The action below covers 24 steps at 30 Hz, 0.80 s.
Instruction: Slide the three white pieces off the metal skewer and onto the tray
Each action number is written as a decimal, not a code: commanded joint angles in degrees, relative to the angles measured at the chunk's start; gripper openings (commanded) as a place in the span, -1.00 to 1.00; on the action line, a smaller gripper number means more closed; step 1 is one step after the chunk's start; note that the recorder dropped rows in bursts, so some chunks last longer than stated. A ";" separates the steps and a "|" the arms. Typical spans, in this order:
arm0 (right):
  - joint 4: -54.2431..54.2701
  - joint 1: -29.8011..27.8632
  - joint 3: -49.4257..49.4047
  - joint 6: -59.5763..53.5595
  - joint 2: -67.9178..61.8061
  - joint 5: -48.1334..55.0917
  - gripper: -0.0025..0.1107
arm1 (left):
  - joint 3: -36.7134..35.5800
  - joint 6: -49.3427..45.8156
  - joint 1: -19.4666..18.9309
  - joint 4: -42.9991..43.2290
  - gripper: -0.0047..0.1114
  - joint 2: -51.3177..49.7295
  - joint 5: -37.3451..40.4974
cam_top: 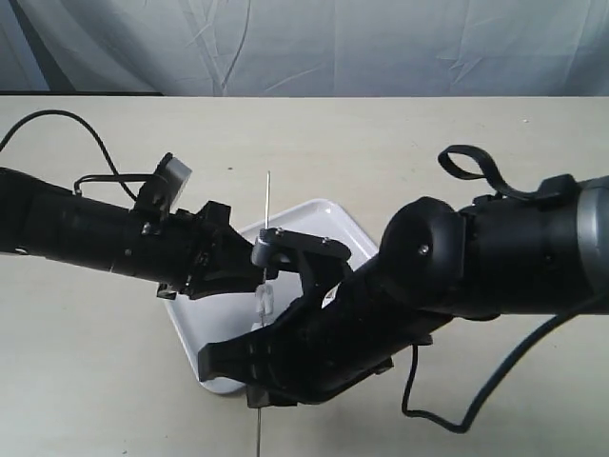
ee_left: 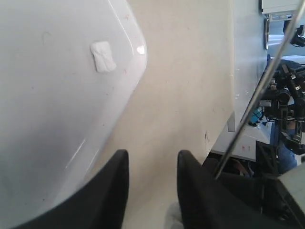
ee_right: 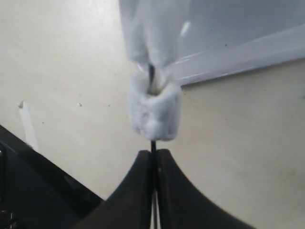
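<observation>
My right gripper (cam_top: pixel 260 335) (ee_right: pixel 155 152) is shut on the metal skewer (cam_top: pixel 267 200) (ee_right: pixel 153 144), which stands over the tray (cam_top: pixel 324 221) (ee_right: pixel 248 28). One white piece (ee_right: pixel 155 112) sits on the rod just beyond the fingertips, and a second, blurred piece (ee_right: pixel 150 33) is threaded beyond it. In the exterior view they show as a white lump (cam_top: pixel 265 303). A third piece (ee_left: pixel 103 56) lies flat on the tray (ee_left: pixel 47 119). My left gripper (cam_top: pixel 249 276) (ee_left: pixel 152 157) is open beside the skewer (ee_left: pixel 257 100), over the tray. A white blur low between its fingers is unclear.
The tray rests on a beige tabletop (cam_top: pixel 428 152) with a pale curtain behind. Both black arms cross over the tray and hide most of it. The skewer's lower end (cam_top: pixel 257 443) pokes out below the right arm. A black cable (cam_top: pixel 447 419) loops at the front right.
</observation>
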<state>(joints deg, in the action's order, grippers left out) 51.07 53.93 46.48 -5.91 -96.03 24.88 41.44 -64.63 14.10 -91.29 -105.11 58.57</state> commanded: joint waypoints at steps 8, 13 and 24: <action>-2.42 -7.84 0.78 -0.09 -2.36 7.44 -0.97 | 0.13 -0.88 0.29 -2.72 -0.33 0.15 1.55; -6.92 -15.60 3.63 -0.09 -2.26 24.98 -0.97 | 0.13 -1.37 0.29 -4.59 -0.33 0.15 1.65; -9.64 -20.76 14.43 -1.63 -5.51 41.29 -0.97 | 0.13 -3.46 0.29 -6.77 -0.33 0.15 4.84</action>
<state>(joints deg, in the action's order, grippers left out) 42.08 33.64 58.50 -6.84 -100.32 63.21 41.44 -67.66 14.12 -97.42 -105.11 62.18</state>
